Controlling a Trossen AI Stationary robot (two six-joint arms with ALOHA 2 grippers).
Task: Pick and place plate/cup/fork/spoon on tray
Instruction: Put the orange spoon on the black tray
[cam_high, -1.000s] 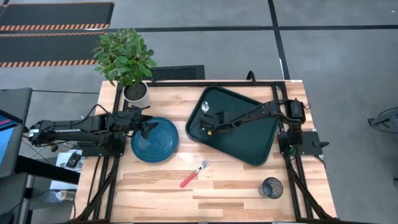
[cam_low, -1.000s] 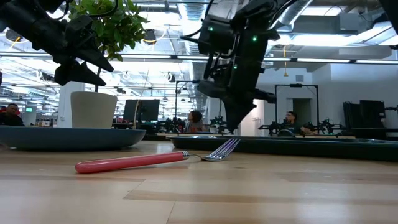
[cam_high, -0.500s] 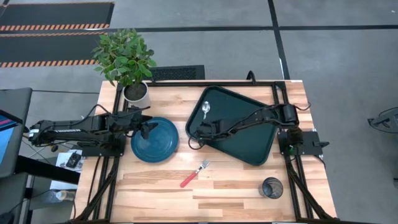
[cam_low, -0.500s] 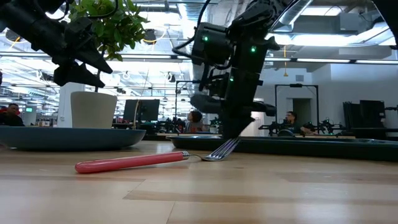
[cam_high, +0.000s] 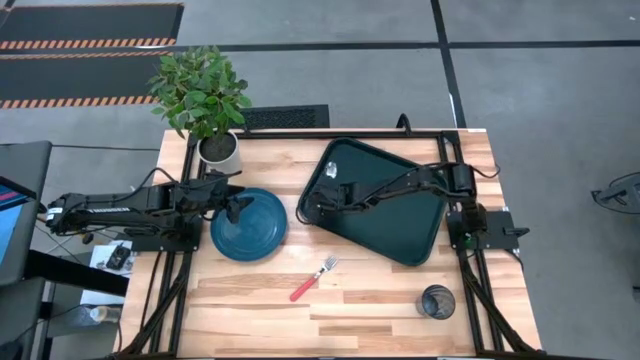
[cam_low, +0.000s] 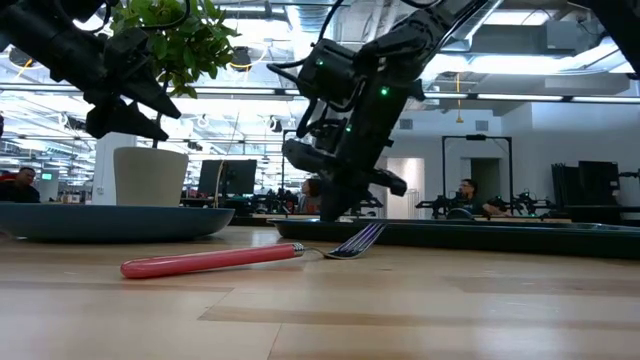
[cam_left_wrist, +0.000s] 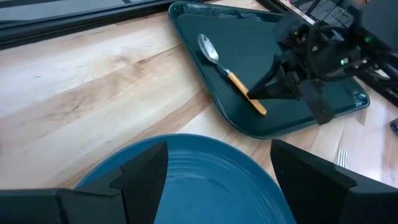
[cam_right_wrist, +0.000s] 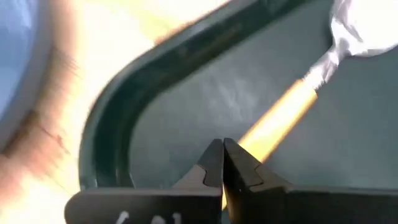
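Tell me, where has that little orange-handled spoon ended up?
The spoon lies flat inside the tray, near its corner closest to the plate. The right claw sits shut just over the handle.

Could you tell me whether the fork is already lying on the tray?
No, the fork lies on the bare wooden table, in front of the tray, which holds only the spoon.

Overhead camera looks straight down on the table; a tabletop-level camera faces the fork (cam_low: 240, 258) nearby. Both wrist cameras sit close, sharing the spoon (cam_left_wrist: 231, 76) on the tray (cam_left_wrist: 323, 102), also seen overhead.
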